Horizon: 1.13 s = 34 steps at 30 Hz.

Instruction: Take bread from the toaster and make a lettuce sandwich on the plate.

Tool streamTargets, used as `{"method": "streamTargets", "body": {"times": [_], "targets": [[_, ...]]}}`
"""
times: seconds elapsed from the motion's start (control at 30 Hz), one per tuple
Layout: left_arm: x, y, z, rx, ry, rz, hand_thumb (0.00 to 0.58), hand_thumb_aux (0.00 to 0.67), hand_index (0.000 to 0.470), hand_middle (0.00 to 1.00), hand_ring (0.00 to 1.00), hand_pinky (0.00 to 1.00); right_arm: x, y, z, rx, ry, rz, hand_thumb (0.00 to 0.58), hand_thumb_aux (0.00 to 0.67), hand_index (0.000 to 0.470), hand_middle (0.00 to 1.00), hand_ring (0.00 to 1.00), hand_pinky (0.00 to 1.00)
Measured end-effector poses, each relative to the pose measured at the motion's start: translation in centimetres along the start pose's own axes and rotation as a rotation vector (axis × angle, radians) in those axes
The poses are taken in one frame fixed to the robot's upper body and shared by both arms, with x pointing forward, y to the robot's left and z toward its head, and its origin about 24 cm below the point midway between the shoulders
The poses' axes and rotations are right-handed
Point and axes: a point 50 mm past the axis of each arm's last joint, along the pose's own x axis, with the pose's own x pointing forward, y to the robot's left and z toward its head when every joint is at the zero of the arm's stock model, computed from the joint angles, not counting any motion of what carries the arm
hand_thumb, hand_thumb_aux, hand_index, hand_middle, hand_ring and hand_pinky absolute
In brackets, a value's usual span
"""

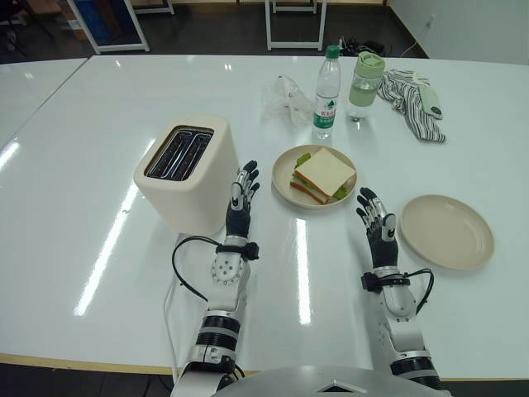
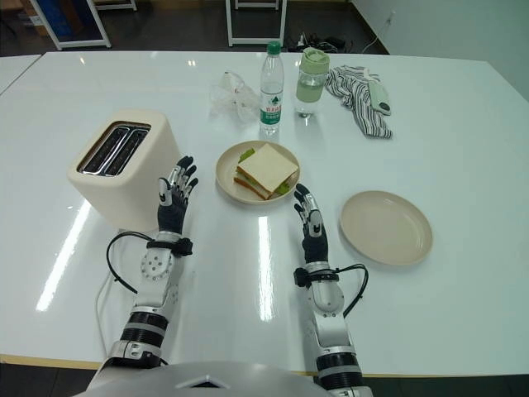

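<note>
sandwich (image 1: 324,174) lay on the plate (image 1: 278,184) at mid table, lettuce showing at its edges. toaster (image 1: 186,169) stood left of it. left hand (image 1: 240,203) lay just beside the toaster's right wall, fingers straight, grasping nothing. right hand (image 1: 377,222) lay near and between that plate and a second plate (image 1: 446,231) at right, fingers released. open table (image 1: 306,265) lay between the hands.
</note>
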Motion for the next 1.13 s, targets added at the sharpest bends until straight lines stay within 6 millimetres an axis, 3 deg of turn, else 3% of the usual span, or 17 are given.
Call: {"method": "streamTargets", "body": {"times": [1.13], "targets": [[0.05, -0.13, 0.04, 0.003, -0.037, -0.025, 0.000, 0.000, 0.000, 0.00, 0.00, 0.00, 0.29, 0.59, 0.00, -0.009, -0.024, -0.029, 0.000, 0.000, 0.000, 0.00, 0.00, 0.00]]}}
